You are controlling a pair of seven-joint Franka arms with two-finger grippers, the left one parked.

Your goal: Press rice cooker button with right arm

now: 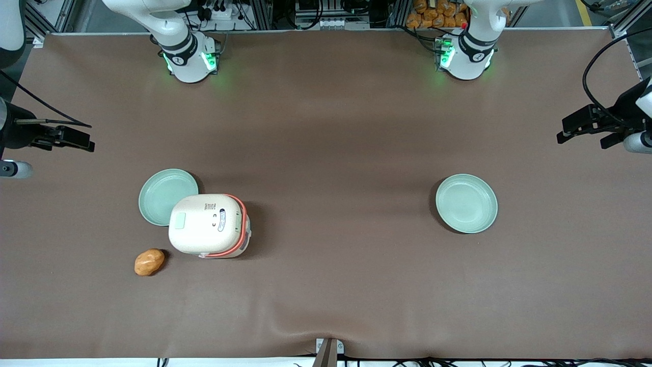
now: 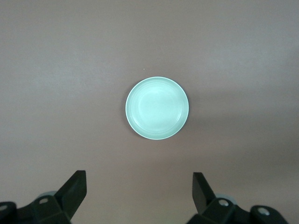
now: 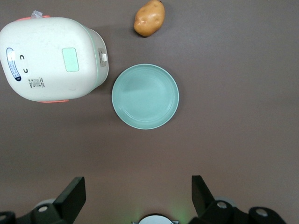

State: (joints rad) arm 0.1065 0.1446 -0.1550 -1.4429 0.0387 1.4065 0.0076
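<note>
Cooker (image 1: 209, 225), lid shut; plate (image 1: 166, 197) touching, potato (image 1: 149, 262) near. Gripper (image 3: 136, 196) wide open, empty, high above plate.

- The surface (image 1: 331, 142) is covered with a soft, matt brown cloth, with a small wrinkle at its near edge.
- The rice cooker (image 1: 209, 225) looks like smooth cream plastic with a slight shine.
- Both plates (image 1: 168, 196) (image 1: 466, 203) look smooth and glossy.
- The potato (image 1: 149, 262) has a dull, bumpy skin.
- The gripper (image 3: 138, 196), seen high above the surface, is made of matt black plastic.
</note>
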